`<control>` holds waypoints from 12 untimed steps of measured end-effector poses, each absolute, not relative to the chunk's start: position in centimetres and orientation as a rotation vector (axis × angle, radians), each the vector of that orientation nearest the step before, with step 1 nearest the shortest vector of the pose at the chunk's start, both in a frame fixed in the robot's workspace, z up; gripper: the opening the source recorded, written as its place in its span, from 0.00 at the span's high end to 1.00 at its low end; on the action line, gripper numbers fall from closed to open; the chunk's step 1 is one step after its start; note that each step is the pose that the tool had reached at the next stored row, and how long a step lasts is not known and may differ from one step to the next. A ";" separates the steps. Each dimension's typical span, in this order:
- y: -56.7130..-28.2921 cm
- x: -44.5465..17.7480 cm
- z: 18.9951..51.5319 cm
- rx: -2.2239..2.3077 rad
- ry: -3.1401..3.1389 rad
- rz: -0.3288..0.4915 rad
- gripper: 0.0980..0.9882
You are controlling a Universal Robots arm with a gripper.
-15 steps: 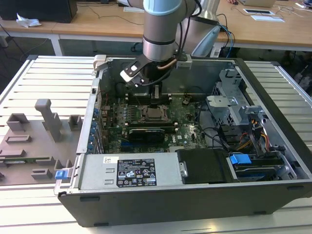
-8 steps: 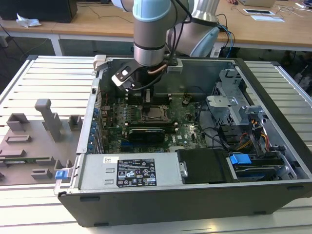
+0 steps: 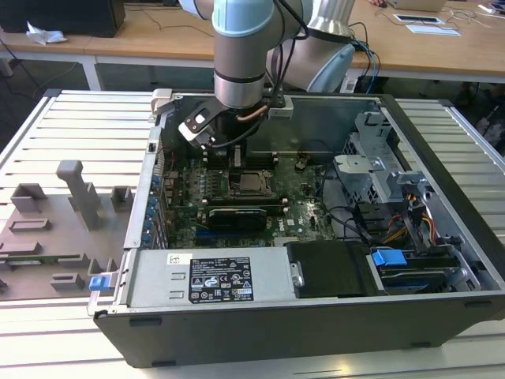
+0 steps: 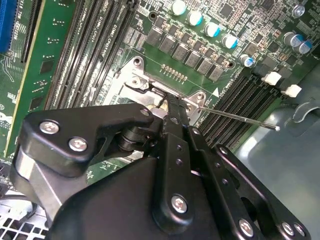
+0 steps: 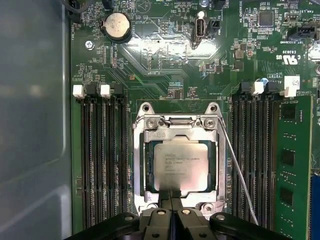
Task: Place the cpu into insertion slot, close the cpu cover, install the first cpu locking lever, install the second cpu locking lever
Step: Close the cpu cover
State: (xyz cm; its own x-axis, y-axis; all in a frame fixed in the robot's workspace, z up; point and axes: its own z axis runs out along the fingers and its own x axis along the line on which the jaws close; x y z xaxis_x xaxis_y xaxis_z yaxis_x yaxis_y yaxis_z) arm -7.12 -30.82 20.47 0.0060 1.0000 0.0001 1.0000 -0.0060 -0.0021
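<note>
Fingers (image 5: 165, 201), closed together, touch the edge of the lowered cpu cover (image 5: 175, 134) framing the printed cpu (image 5: 181, 165).

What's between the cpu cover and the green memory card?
First wrist view: a thin lever rod and empty black memory slots lie between cover and card.

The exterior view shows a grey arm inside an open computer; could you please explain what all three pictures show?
This view is from a camera off the arm: a robot arm reaches into an open computer case on a slatted table, grey fixtures at the exterior view's left. The wrist views come from cameras riding on the arm. In the first wrist view the cpu sits in the insertion slot, the cpu cover down around it. The gripper, shut, is at the cover's edge. A wire lever stands free beside the slot.
</note>
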 end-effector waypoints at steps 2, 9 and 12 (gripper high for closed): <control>-30.8 -7.1 20.7 -2.227 -2.214 0.002 1.00; -30.8 -3.6 21.1 -2.215 -2.204 0.026 1.00; -30.8 -3.5 23.0 -2.215 -2.204 0.025 1.00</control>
State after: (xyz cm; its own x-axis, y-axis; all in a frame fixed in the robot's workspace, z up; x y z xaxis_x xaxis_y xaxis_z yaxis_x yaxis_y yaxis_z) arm -3.54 -30.82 23.04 0.0052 1.0000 0.0003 0.9997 -0.0052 -0.0234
